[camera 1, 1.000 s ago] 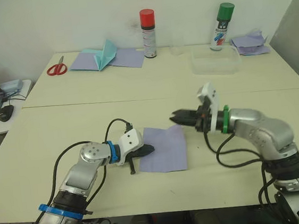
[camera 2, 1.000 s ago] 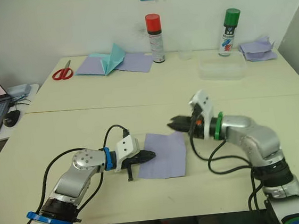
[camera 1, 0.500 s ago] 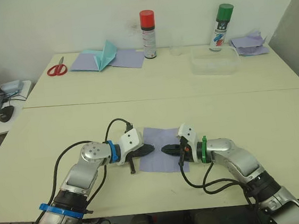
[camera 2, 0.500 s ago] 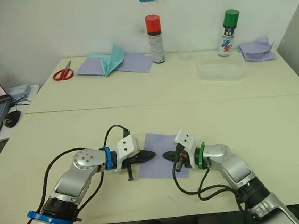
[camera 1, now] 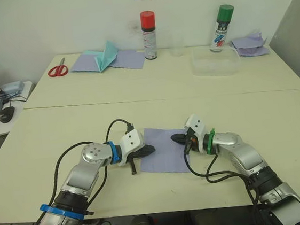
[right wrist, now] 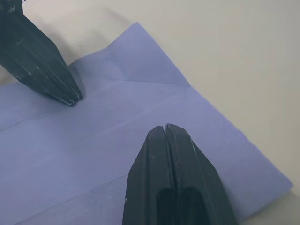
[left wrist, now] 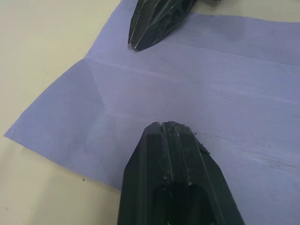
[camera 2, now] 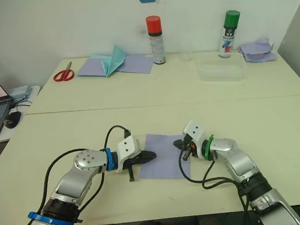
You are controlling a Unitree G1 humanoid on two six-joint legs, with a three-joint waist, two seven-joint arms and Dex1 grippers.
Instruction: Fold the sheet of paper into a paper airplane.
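Creased lavender sheet of paper (camera 1: 165, 149) flat on table (camera 1: 61, 132), pinned by left gripper (camera 1: 149, 150) and right gripper (camera 1: 175, 138), both clenched, tips opposing

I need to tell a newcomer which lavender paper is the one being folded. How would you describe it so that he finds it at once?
Start at the near table, the one closest to the robot. The sheet lies flat between the left end effector and the right end effector, both shut with tips on it. Unlike the lavender papers at the far wall, it lies alone, with lengthwise creases.
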